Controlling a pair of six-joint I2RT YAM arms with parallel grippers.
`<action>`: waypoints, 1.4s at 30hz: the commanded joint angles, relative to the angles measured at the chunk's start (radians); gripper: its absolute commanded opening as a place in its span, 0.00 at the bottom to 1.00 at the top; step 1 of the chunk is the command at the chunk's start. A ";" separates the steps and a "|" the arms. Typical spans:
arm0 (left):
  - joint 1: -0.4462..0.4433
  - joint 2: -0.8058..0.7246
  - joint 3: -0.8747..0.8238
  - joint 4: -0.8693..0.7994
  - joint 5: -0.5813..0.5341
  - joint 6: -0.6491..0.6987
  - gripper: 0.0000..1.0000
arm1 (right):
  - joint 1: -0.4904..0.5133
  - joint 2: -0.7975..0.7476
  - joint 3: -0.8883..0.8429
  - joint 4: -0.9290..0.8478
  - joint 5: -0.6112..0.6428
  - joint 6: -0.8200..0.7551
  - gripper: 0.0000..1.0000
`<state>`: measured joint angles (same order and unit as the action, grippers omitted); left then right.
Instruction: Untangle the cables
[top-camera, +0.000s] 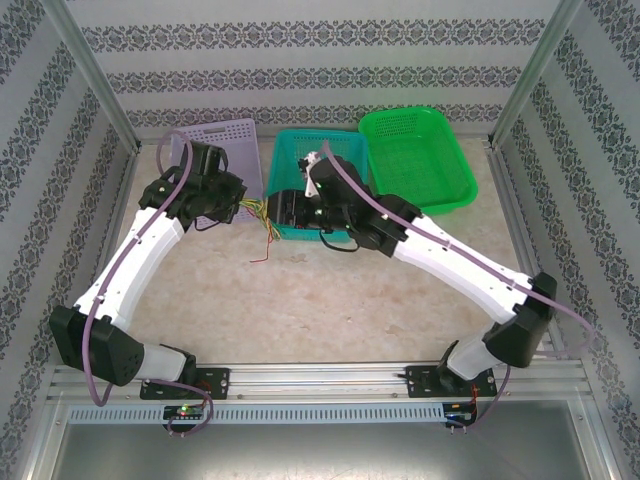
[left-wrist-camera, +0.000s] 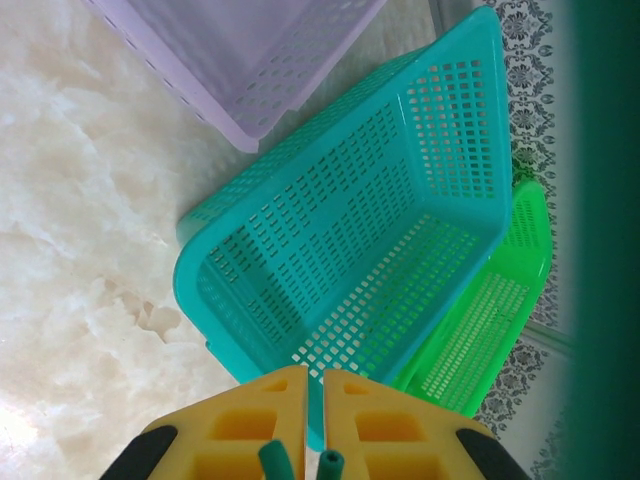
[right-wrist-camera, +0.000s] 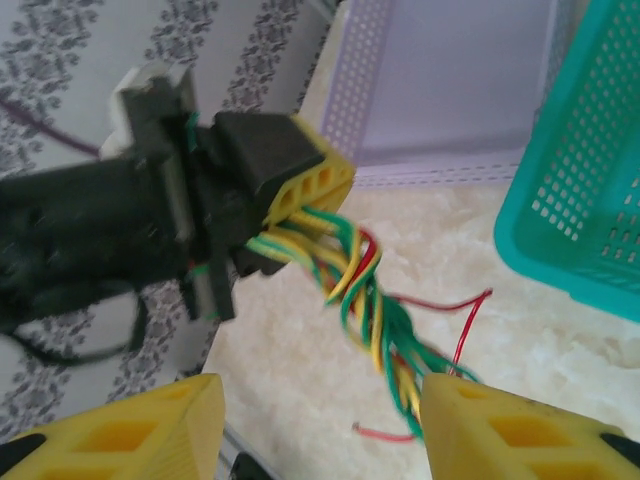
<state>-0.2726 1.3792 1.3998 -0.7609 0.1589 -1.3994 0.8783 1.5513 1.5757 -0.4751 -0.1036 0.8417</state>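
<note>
Left gripper, black with yellow honeycombed foam pads pressed together, pinches the cables: thin glossy green, yellow and red wires twisted into a loose braid that trails from the pads over the pale marbled table. One red strand curls free to the side. Right gripper stands spread, its blocky pads well apart, and the braid's lower end runs down beside one of them. A perforated lilac basket and a teal basket sit behind.
</note>
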 joint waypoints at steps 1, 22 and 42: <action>-0.017 -0.008 -0.005 0.035 0.001 -0.033 0.00 | -0.025 0.084 0.053 -0.048 0.029 0.144 0.56; 0.034 0.018 0.059 0.077 0.127 0.138 0.00 | -0.125 0.118 -0.100 -0.026 -0.216 0.066 0.00; 0.086 0.101 0.236 -0.026 0.241 0.634 0.00 | -0.094 0.059 -0.009 -0.412 0.023 -0.786 0.00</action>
<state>-0.2646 1.5017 1.5833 -0.7792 0.4904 -0.8822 0.7414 1.6192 1.6035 -0.5400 -0.3504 0.3004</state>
